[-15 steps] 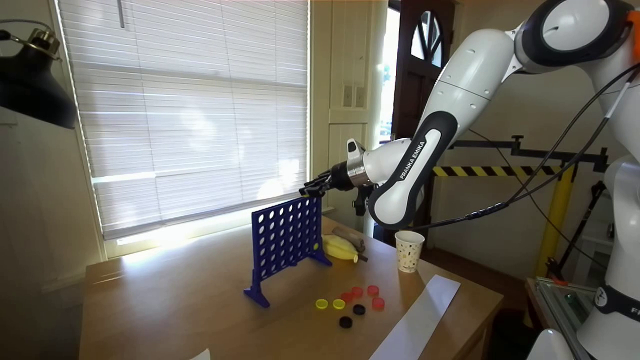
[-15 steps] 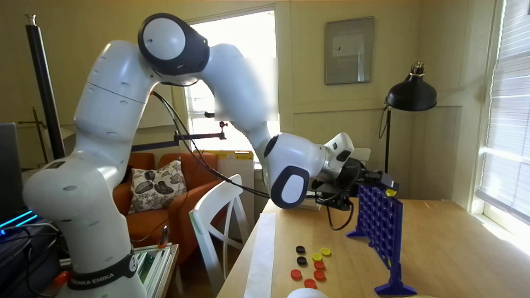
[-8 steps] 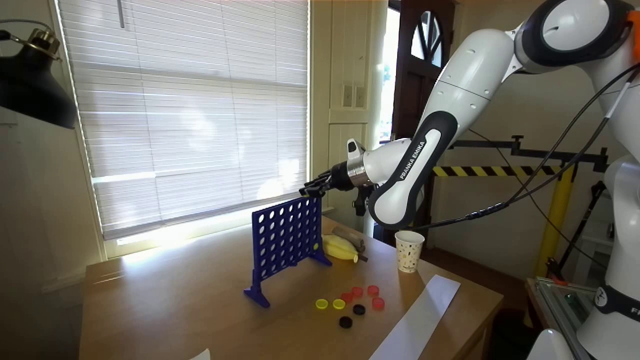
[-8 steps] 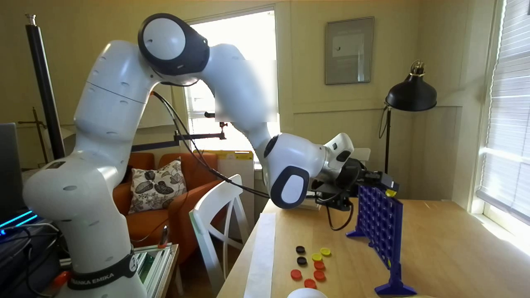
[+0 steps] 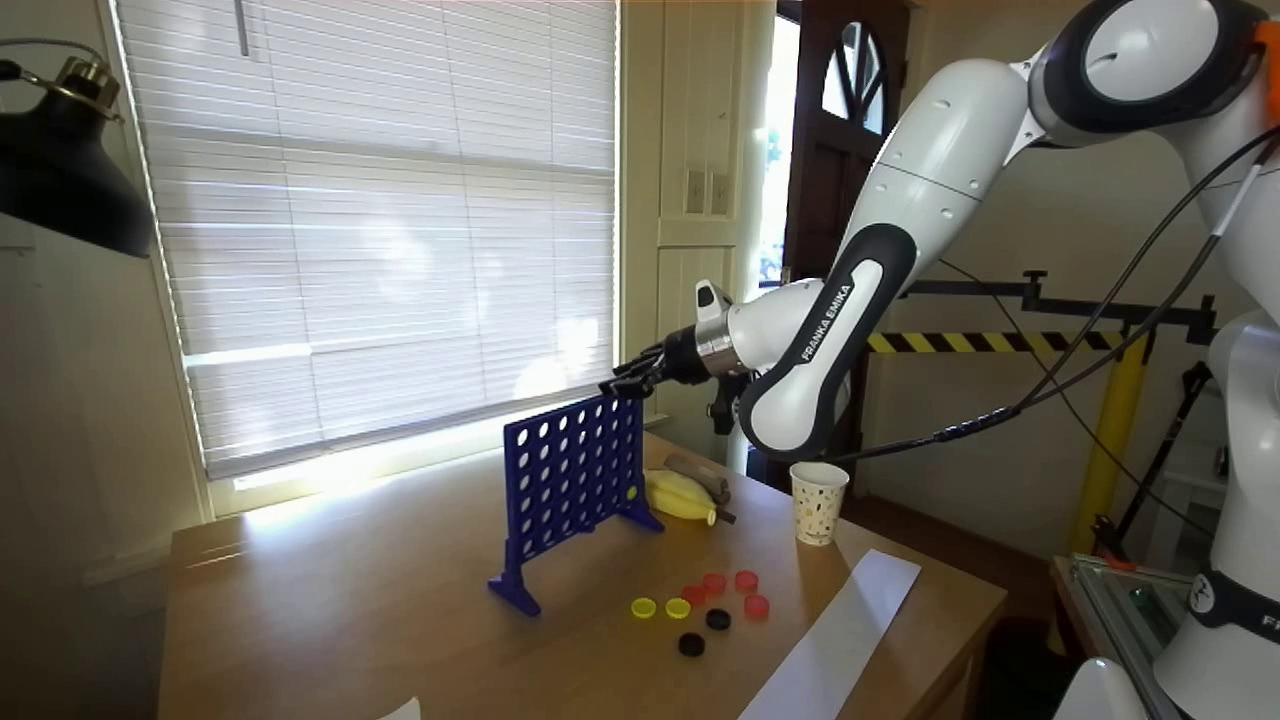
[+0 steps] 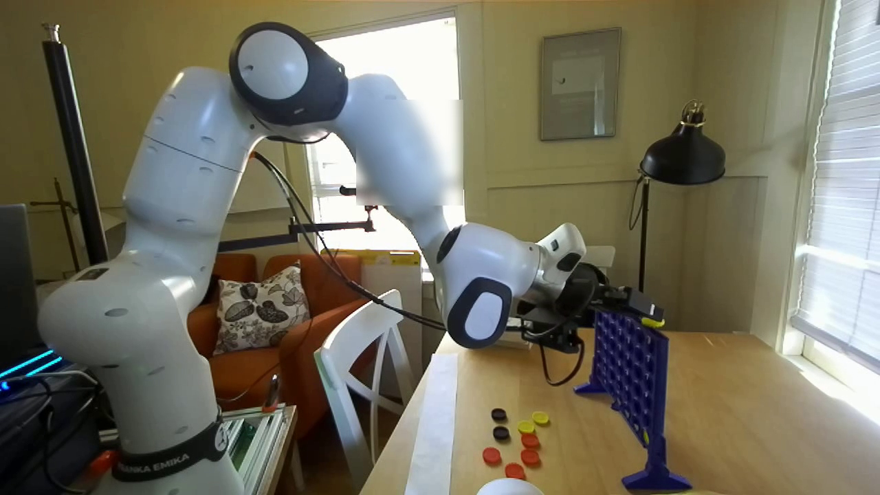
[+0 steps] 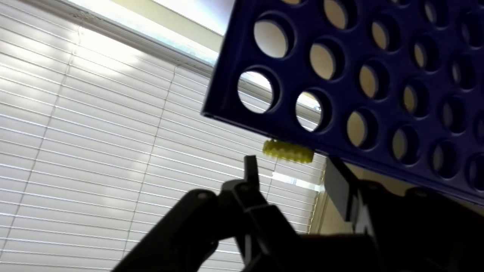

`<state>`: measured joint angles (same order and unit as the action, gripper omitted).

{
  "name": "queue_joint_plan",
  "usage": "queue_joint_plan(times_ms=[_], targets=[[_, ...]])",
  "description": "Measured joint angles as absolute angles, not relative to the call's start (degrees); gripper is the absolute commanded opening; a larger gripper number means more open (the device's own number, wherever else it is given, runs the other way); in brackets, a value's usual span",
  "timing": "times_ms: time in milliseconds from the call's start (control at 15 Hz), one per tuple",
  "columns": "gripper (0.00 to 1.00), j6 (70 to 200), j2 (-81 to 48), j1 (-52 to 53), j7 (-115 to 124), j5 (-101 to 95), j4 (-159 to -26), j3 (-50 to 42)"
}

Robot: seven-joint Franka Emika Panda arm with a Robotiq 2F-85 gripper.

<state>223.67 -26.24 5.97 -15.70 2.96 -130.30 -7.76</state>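
Note:
A blue upright game rack with rows of round holes stands on the table; it shows in both exterior views (image 5: 512, 500) (image 6: 658, 385) and in the wrist view (image 7: 289, 81). My gripper (image 5: 622, 386) is at the rack's top edge, at the end away from the lamp in neither hand-hold nor grip; its fingers are apart in the wrist view (image 7: 292, 168). A yellow ridged disc (image 7: 288, 151) lies flat against the rack's top edge, between the fingers but apart from the left one. It also shows in an exterior view (image 6: 653, 322). Another yellow disc (image 5: 632, 492) sits low inside the rack.
Loose yellow (image 5: 678, 608), red (image 5: 756, 607) and black (image 5: 691, 644) discs lie on the table. A paper cup (image 5: 819, 505), a white strip (image 5: 840, 630) and a yellow banana-like item (image 5: 680, 495) are nearby. Window blinds (image 5: 400, 250) are behind the rack.
The fingers have opened and the yellow disc has been let go. It has tipped from a more upright pose to flat on the rack's top edge. The gripper has lowered slightly.

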Motion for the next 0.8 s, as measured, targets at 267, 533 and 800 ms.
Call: queue_joint_plan(times_ms=[267, 533, 800], targets=[[0.95, 223.8, -26.2, 6.0, -15.7, 3.4, -130.3, -7.8], [1.0, 223.8, -26.2, 6.0, -15.7, 3.4, -130.3, -7.8], [1.0, 224.2, -26.2, 6.0, -15.7, 3.4, -130.3, -7.8]])
